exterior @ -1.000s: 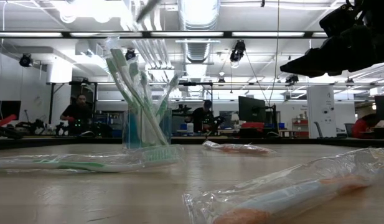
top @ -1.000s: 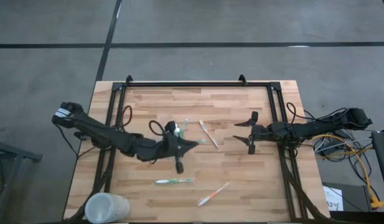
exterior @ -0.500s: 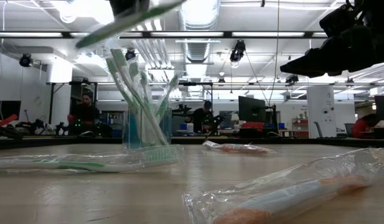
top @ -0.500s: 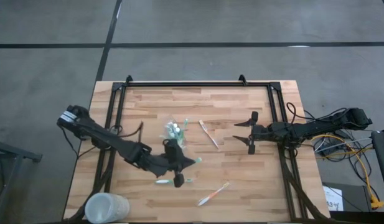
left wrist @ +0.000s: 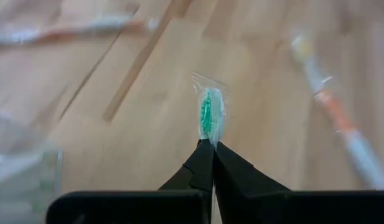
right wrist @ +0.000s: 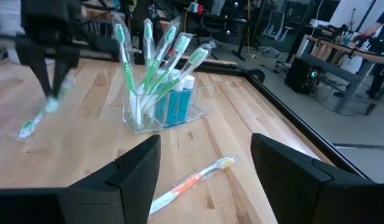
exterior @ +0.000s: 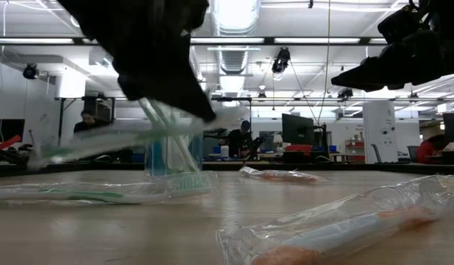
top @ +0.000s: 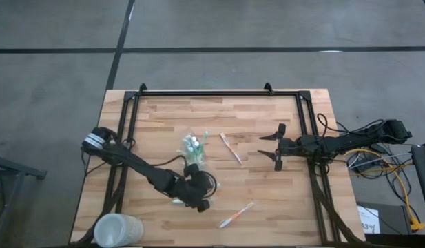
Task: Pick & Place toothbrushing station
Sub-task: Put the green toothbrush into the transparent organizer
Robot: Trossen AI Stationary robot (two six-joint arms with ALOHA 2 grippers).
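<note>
Left tool [top: 196,202] low over near-centre of wooden worktop [top: 267,186], fingers pressed together, pinching wrapped green toothbrush [left wrist: 207,115] clear of worktop. Small clear plastic holder [top: 193,153] with green and white toothbrushes and blue tubes stands upright mid-worktop, just beyond left tool. Right tool [top: 273,147] at right of centre, fingers spread, holding nothing. Wrapped orange toothbrush [top: 236,215] lies near front edge. Frosted white cup [top: 118,231] at near-left corner.
</note>
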